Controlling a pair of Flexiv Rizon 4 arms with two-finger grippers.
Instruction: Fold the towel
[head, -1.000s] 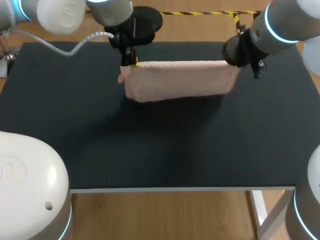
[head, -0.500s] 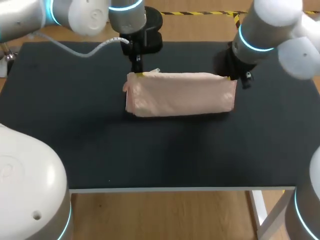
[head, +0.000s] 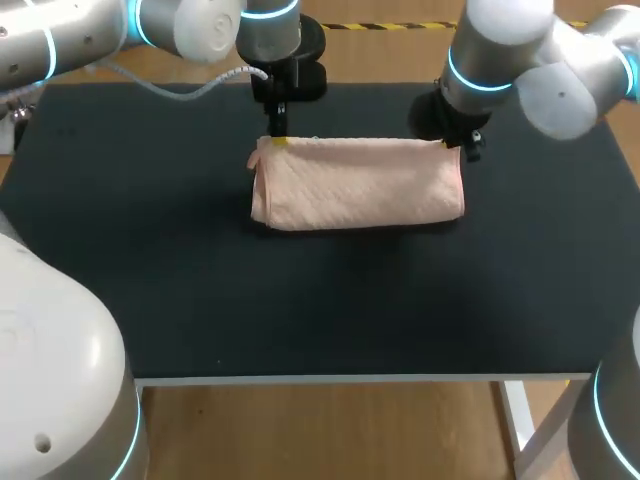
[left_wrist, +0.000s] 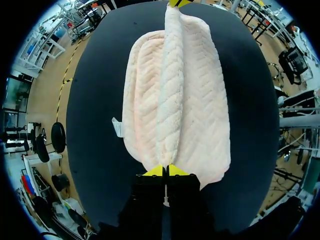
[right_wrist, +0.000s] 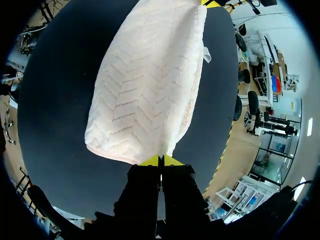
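near the far edge of the matte black table (head: 150, 260): pale pink, chevron-textured cloth towel (head: 355, 185) pinched at both ends

left gripper (left_wrist: 165, 171) has its yellow tips closed narrow on one end of the towel's far edge. right gripper (right_wrist: 161, 161) pinches the other end. the folded towel rests on the table, midway between its side edges.

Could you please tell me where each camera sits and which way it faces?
Head view: above and behind the robot, looking down on the table; both arms enter from the sides, left tool and right tool holding the pink towel.
Left wrist view: on the left wrist, looking along the towel toward the right tool; own yellow tips pinch it.
Right wrist view: on the right wrist, looking along the towel toward the left tool; own tips pinch it.
Both wrist views face each other along the towel.
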